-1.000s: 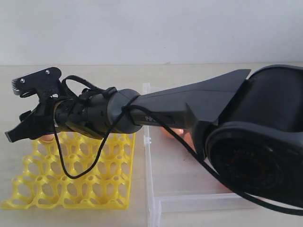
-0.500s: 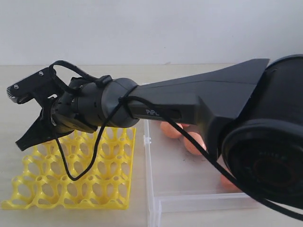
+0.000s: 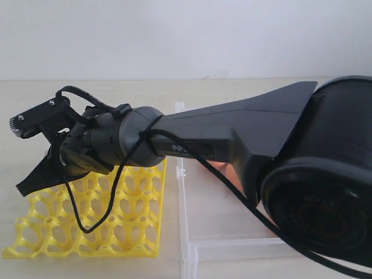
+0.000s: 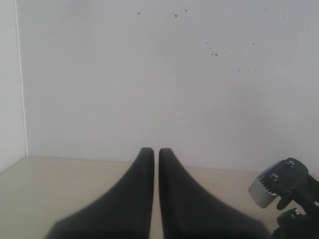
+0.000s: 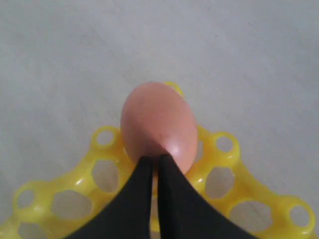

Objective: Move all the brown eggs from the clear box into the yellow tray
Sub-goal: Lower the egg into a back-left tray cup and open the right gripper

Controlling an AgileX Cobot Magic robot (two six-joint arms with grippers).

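In the right wrist view one brown egg (image 5: 157, 119) sits in a corner cup of the yellow tray (image 5: 222, 149). My right gripper (image 5: 155, 158) is shut with nothing between its jaws, and its tips overlap the egg's near side. In the exterior view that gripper (image 3: 26, 185) hangs over the far left corner of the yellow tray (image 3: 87, 232), and it hides the egg. The clear box (image 3: 232, 249) lies to the right of the tray, mostly covered by my right arm. A sliver of brown egg (image 3: 228, 170) shows under the arm. My left gripper (image 4: 151, 150) is shut and empty, facing a white wall.
The right arm's black body and its looping cable (image 3: 87, 226) span the tray and box. The grey camera mount (image 3: 32, 119) on the right wrist also shows in the left wrist view (image 4: 276, 184). A white wall stands behind the beige table.
My right gripper stood open around the egg at the tray corner a second ago. It has shut. The fingers now tilt lower over the tray and hide the egg from outside.
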